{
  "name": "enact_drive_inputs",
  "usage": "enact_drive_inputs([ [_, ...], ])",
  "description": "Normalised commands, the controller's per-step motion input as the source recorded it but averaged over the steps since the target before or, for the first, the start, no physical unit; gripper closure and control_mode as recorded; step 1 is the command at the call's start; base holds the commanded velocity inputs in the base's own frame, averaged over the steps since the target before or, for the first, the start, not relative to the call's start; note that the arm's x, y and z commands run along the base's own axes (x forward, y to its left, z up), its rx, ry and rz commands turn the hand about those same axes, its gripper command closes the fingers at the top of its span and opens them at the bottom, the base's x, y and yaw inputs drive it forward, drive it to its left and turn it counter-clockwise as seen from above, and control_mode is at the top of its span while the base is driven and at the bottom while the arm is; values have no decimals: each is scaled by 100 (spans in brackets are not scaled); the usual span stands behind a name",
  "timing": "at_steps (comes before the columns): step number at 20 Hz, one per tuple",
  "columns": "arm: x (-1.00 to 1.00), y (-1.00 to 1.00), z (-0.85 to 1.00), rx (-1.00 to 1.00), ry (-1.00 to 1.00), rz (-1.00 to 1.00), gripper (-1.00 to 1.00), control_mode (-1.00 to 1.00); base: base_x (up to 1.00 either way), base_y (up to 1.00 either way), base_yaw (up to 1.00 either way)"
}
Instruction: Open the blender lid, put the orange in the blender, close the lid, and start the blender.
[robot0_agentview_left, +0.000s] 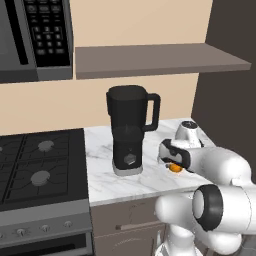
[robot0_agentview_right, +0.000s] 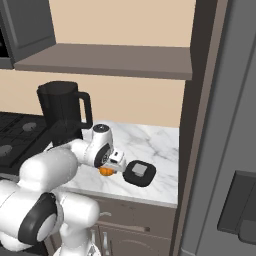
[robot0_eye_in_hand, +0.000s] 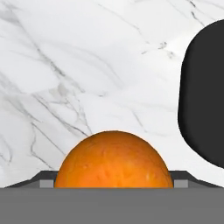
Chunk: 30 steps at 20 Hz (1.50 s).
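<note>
The blender (robot0_agentview_left: 129, 131) stands on the marble counter with its jar top uncovered. Its black blender lid (robot0_agentview_right: 139, 173) lies flat on the counter to the right, its grey square plug facing up; the blender lid (robot0_eye_in_hand: 204, 96) also shows as a dark rounded shape in the hand view. The orange (robot0_eye_in_hand: 113, 162) sits between my two fingertips (robot0_eye_in_hand: 46, 183), which press against its sides. My gripper (robot0_agentview_right: 108, 167) points down at the counter over the orange (robot0_agentview_right: 105, 171), right of the blender. From the left, the orange (robot0_agentview_left: 176, 168) peeks out under the gripper (robot0_agentview_left: 171, 161).
A stove (robot0_agentview_left: 40, 167) borders the counter (robot0_agentview_left: 145, 185) on the left, with a microwave (robot0_agentview_left: 35, 37) above it. A shelf (robot0_agentview_left: 155, 60) hangs over the blender. A tall dark cabinet wall (robot0_agentview_right: 200, 125) closes off the counter's right end.
</note>
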Motion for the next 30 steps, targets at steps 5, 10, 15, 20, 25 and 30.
enact_drive_inputs([
  [5, -42, 1, 100, -1, -17, 0, 100, -100, 0, 0, 0],
  [10, -44, 10, 100, 0, -17, 0, 100, -100, 0, 0, 0],
  [15, -54, 9, 100, -1, -19, 0, 100, -100, 0, 0, 0],
  [20, -41, 15, 100, -6, -23, 0, 100, -100, 0, 0, 0],
  [25, -49, 14, 100, -6, -21, 0, 100, -100, 0, 0, 0],
  [30, -47, 26, 100, -4, -17, 0, 100, -100, 0, 0, 0],
])
